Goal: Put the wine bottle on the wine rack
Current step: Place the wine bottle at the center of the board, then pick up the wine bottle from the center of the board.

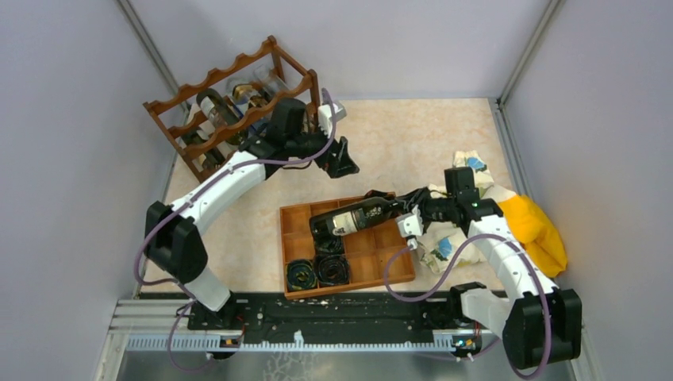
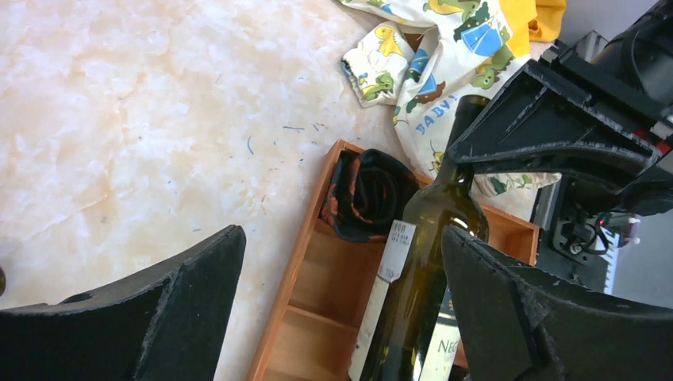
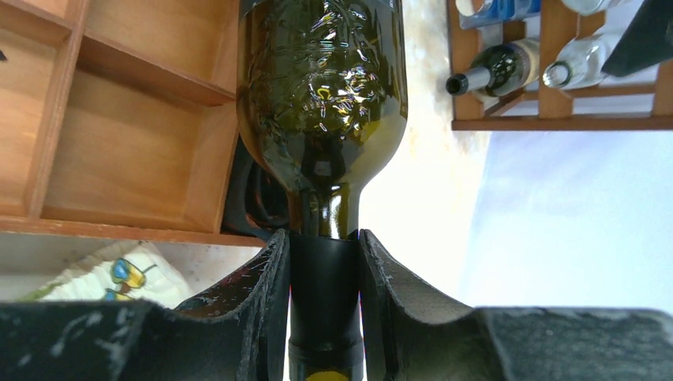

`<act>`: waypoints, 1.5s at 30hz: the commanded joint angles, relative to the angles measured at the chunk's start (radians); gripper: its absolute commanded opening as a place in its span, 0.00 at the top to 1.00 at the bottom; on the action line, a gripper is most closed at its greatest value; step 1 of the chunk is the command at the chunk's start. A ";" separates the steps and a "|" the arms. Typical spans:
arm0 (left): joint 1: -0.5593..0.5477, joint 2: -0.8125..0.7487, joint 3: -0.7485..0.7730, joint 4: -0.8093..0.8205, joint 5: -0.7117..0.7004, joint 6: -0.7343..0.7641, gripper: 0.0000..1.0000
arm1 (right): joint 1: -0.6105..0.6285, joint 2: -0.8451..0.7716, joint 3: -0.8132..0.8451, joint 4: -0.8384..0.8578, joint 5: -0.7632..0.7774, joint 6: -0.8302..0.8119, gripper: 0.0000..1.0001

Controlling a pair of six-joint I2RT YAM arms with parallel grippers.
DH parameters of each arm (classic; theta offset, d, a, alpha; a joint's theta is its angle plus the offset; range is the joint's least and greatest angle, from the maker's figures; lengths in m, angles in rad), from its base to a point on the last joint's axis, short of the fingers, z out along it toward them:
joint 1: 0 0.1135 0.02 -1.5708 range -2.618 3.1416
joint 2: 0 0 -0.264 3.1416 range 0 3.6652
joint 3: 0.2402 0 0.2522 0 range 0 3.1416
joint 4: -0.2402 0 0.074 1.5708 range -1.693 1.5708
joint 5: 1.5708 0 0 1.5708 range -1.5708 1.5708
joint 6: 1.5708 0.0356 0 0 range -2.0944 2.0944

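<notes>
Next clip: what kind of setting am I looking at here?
Probably a staged robot test booth, not a home: plain grey partition walls box in a marble-patterned tabletop, and a metal mounting rail lines its near edge.

Rt wrist view: the wine bottle body was cut off by the top edge, and its cap end ran off the bottom edge. The neck sides were covered by the right claw. The wine rack was cut by top & rt edges, with the stored bottles shown only in part.

Left wrist view: bottle base & lower label were cut by the bottom edge, as was the tray.

Top view: the left arm covered part of the rack, so bottle qty could not be told. The dark rolled items were too small to ID.
</notes>
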 commanded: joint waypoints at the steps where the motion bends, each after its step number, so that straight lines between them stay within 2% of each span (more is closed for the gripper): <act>1: 0.013 -0.099 -0.168 0.254 0.014 -0.027 0.01 | 0.006 -0.038 0.014 0.023 -0.045 0.196 1.00; 8: 0.005 -0.210 -0.405 0.453 0.251 0.147 0.01 | 0.005 0.017 0.062 -0.124 -0.042 0.272 1.00; 12: -0.008 -0.247 -0.474 0.442 0.308 0.272 0.02 | 0.006 0.066 0.103 -0.128 -0.037 0.436 1.00; 16: -0.022 -0.269 -0.497 0.394 0.334 0.350 0.02 | 0.007 0.139 0.158 -0.161 -0.020 0.532 1.00; 22: -0.110 -0.223 -0.484 0.297 0.261 0.492 0.02 | 0.006 0.225 0.216 -0.170 -0.006 0.693 1.00; 26: -0.148 -0.167 -0.455 0.242 0.156 0.556 0.02 | 0.003 0.294 0.260 -0.254 -0.031 0.707 1.00; 35: -0.156 -0.105 -0.434 0.251 -0.018 0.659 0.01 | -0.039 0.443 0.344 -0.390 -0.098 0.684 1.00; 38: -0.156 -0.075 -0.413 0.244 -0.008 0.671 0.02 | -0.044 0.486 0.362 -0.429 -0.103 0.674 1.00; 42: -0.163 -0.038 -0.395 0.223 0.031 0.688 0.03 | -0.054 0.581 0.416 -0.520 -0.122 0.661 0.92; 45: -0.168 -0.020 -0.385 0.191 0.053 0.714 0.06 | -0.060 0.669 0.473 -0.591 -0.129 0.672 0.91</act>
